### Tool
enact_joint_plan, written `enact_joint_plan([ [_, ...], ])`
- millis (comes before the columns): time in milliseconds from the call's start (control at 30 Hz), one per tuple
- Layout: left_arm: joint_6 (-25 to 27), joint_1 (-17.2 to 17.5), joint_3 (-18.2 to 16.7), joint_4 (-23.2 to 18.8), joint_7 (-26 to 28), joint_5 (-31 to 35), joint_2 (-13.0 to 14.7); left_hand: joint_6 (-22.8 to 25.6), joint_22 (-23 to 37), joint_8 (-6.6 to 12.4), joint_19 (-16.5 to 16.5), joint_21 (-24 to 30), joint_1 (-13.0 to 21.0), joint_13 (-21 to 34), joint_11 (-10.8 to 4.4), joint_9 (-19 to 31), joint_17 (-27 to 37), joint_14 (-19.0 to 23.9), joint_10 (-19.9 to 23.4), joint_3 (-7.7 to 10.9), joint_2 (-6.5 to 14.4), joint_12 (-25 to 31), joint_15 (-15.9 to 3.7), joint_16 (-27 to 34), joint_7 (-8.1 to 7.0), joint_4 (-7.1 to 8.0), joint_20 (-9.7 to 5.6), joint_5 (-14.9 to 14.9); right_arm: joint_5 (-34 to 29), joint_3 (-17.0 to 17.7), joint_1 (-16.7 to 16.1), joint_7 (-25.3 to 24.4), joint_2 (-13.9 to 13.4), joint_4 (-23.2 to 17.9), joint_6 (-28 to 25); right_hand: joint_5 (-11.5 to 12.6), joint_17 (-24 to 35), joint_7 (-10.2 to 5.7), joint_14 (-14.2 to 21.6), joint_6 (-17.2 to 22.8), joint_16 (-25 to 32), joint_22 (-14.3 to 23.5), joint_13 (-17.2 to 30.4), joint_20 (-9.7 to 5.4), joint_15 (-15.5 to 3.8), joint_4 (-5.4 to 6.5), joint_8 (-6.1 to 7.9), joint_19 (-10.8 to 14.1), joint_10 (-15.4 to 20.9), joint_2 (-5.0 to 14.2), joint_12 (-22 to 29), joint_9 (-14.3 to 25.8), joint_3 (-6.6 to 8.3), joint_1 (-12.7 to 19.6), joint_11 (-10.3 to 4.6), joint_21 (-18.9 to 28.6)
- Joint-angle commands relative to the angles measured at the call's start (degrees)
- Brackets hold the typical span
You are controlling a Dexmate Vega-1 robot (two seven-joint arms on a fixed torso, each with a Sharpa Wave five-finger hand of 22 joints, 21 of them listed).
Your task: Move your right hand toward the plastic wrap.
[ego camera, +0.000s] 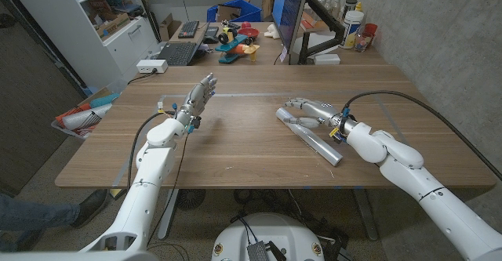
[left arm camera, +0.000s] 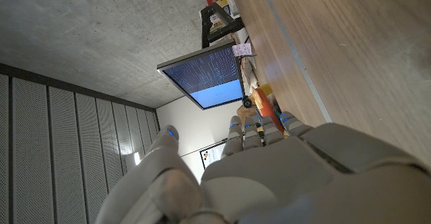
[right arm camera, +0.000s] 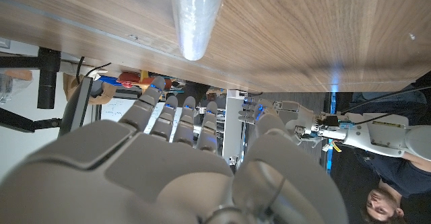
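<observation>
The clear cylindrical plastic wrap roll (ego camera: 311, 139) lay right of centre on the wooden bench (ego camera: 235, 147); the open, empty right hand (ego camera: 310, 109) above it needed only lowering squarely.

Above the table (ego camera: 235, 147), the right hand (ego camera: 312, 112) hovers over the plastic wrap roll (ego camera: 310, 137), the left hand (ego camera: 196, 100) raised, fingers apart.

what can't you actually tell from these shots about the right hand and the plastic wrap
- Contact: in the head view the right hand sits at the plastic wrap roll; the fingers overlap it, so touching or just above is unclear.
- Roll length: the right wrist view cuts the plastic wrap off at the picture edge.
- Left hand back: the left wrist view shows its palm alone.
</observation>
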Motion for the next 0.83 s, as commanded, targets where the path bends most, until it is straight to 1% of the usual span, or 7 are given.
enact_joint_plan([
  [33,-0.25,-0.58,0.18,1.11,-0.30,0.09,-0.08,0.11,0.32,0.26,-0.34,-0.05,0.07,-0.07,-0.05,0.13,0.23,0.00,-0.36,0.12,0.43,0.14,-0.08,0.22,-0.29,-0.38,0.17,-0.27,-2.61,-1.12,-0.23,-0.19,-1.09,-1.19,-2.04,0.51,0.11,-0.21,0.48,0.33,0.28,0.15,0.21,-0.32,-0.30,0.00,0.04,0.26,0.16,-0.35,0.42,0.12,0.28,-0.20,-0.43,0.17],
  [200,-0.40,-0.83,0.28,1.50,-0.50,0.11,-0.09,0.05,0.32,0.24,-0.40,-0.15,0.07,-0.07,-0.17,0.13,0.23,-0.02,-0.39,0.13,0.46,0.13,-0.03,0.22,-0.29,-0.42,0.28,-0.27,-2.93,-1.42,-0.21,-0.29,-1.33,-1.38,-2.39,0.52,0.08,-0.26,0.53,0.40,0.30,0.15,0.22,-0.27,-0.37,0.02,0.06,0.28,0.20,-0.33,0.44,0.11,0.30,-0.22,-0.43,0.20],
  [267,-0.54,-0.86,0.29,1.58,-0.49,0.16,-0.11,0.06,0.33,0.24,-0.44,-0.19,0.07,-0.07,-0.07,0.13,0.23,-0.04,-0.36,0.13,0.47,0.14,-0.07,0.21,-0.28,-0.44,0.34,-0.27,-3.39,-1.59,-0.23,-0.33,-1.43,-1.58,-2.70,0.52,0.06,-0.26,0.67,0.41,0.37,0.15,0.22,-0.27,-0.31,0.03,0.06,0.28,0.21,-0.32,0.45,0.11,0.32,-0.24,-0.68,0.21],
  [433,-1.10,-0.73,0.16,1.59,-0.54,-0.03,-0.23,0.07,0.33,0.24,-0.45,-0.26,0.08,-0.08,-0.13,0.14,0.23,-0.12,-0.35,0.13,0.49,0.14,-0.10,0.18,-0.26,-0.49,0.34,-0.28,-4.40,-2.29,0.09,0.19,-1.82,-1.99,-3.21,0.52,0.04,-0.26,0.75,0.43,0.41,0.14,0.23,-0.25,-0.35,0.06,0.07,0.27,0.30,-0.30,0.49,0.11,0.34,-0.28,-0.54,0.22],
  [600,-1.12,-0.37,0.02,1.08,-0.43,-0.13,-0.18,0.07,0.33,0.25,-0.42,-0.31,0.09,-0.08,-0.09,0.14,0.23,-0.10,-0.37,0.14,0.50,0.14,-0.08,0.18,-0.32,-0.53,0.36,-0.28,-3.98,-2.54,0.45,0.28,-1.80,-1.87,-3.05,0.53,0.01,-0.26,0.84,0.46,0.45,0.14,0.23,-0.22,-0.47,0.10,0.08,0.27,0.29,-0.26,0.49,0.11,0.36,-0.33,-0.46,0.24],
  [667,-1.11,-0.33,-0.04,1.05,-0.37,-0.19,-0.20,0.06,0.33,0.24,-0.42,-0.35,0.10,-0.08,-0.34,0.14,0.22,-0.13,-0.38,0.14,0.51,0.13,-0.09,0.17,-0.32,-0.57,0.33,-0.28,-3.59,-2.61,0.61,0.40,-1.71,-1.70,-2.97,0.52,0.00,-0.25,0.82,0.45,0.45,0.14,0.23,-0.22,-0.51,0.12,0.07,0.27,0.24,-0.24,0.47,0.11,0.37,-0.35,-0.44,0.25],
  [833,-1.58,-0.39,0.05,1.60,-0.38,-0.25,-0.32,0.08,0.34,0.25,-0.45,-0.46,0.12,-0.08,-0.22,0.14,0.22,-0.13,-0.42,0.14,0.52,0.12,-0.09,0.18,-0.32,-0.65,0.47,-0.28,-3.57,-2.96,0.97,0.16,-1.74,-1.13,-2.65,0.52,-0.01,-0.24,0.89,0.45,0.49,0.14,0.24,-0.10,-0.49,0.16,0.06,0.22,0.25,-0.19,0.48,0.12,0.40,-0.40,-0.49,0.24],
])
